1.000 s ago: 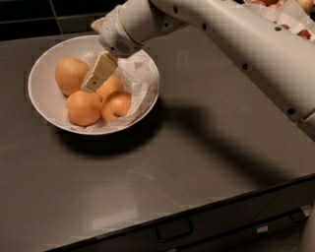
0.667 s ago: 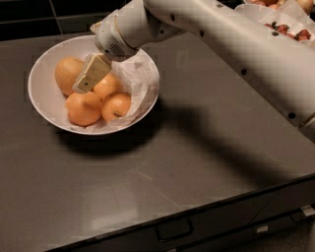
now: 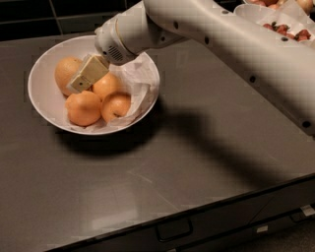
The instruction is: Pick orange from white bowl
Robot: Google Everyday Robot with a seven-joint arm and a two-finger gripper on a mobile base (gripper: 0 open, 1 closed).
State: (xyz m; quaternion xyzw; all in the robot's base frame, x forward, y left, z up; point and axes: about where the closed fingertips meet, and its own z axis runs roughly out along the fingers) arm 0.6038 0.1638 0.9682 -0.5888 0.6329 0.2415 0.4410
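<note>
1 white bowl (image 3: pixel 41 96): wide, shallow, round, glossy, sitting on the left part of a dark grey, smooth, faintly reflective table (image 3: pixel 206 162). Crumpled white paper (image 3: pixel 141 78) lines it, bunched up along the right rim.

4 round fruits are in the bowl. 1 is the orange (image 3: pixel 65 74): the biggest, dull tan-yellow, rough speckled skin, at the back left of the bowl against the wall. 3 small oranges (image 3: pixel 83 108) are brighter and smoother: 1 front left, 1 front right, 1 behind those 2 in the middle. All 4 are packed together and touching.

1 arm (image 3: pixel 216 34): smooth off-white plastic shell, rounded, with small dark screw holes, coming in from the upper right and ending in a thick round wrist over the bowl's back rim.

The gripper (image 3: pixel 82 79) is pale cream, flat and boxy. It slants down to the left inside the bowl, lying over the right edge of the orange, between it and the middle small orange. The claw is released; cannot tell whether it touches the fruit. The orange rests in the bowl, not lifted.

1 strawberry bowl (image 3: pixel 256 12), white with red berries, is at the top right, well apart. 1 dark drawer handle (image 3: pixel 174 229) shows on the table's front edge.
</note>
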